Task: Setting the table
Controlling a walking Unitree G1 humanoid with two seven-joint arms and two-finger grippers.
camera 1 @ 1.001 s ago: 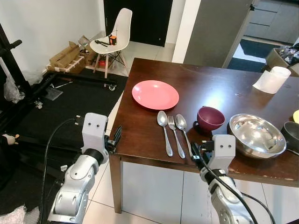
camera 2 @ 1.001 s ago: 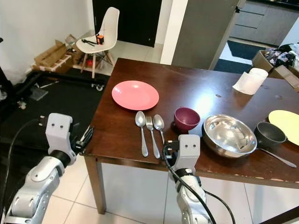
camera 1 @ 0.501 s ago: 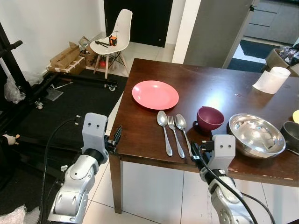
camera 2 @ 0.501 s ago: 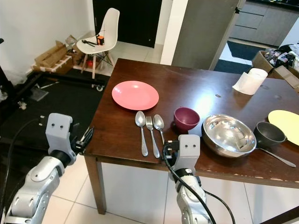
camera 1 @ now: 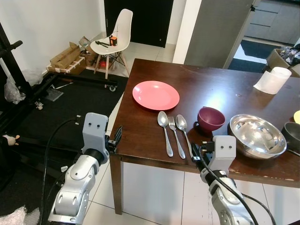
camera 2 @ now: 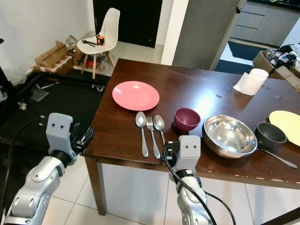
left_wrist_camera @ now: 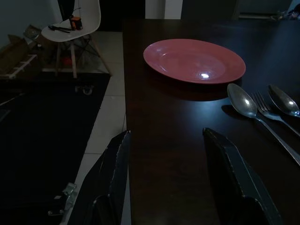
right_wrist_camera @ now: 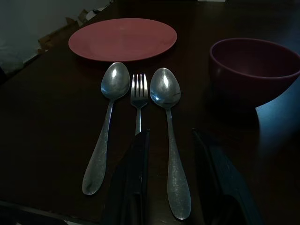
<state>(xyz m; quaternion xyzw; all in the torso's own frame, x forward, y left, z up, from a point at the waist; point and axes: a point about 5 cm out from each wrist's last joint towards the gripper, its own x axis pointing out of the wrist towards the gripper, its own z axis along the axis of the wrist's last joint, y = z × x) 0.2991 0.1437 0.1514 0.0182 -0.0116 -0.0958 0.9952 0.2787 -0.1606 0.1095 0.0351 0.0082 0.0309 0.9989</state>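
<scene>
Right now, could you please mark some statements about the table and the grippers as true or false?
1. The fork lies between two spoons. True.
2. The pink plate holds the cutlery. False: the plate is bare, and the cutlery lies on the table beside it.
3. The right gripper is open, its fingers either side of a spoon handle. True.
4. The left gripper is shut on the plate. False: it is open at the table's near corner, holding nothing.
5. The purple bowl sits inside the steel bowl. False: it stands on the table between the cutlery and the steel bowl.
</scene>
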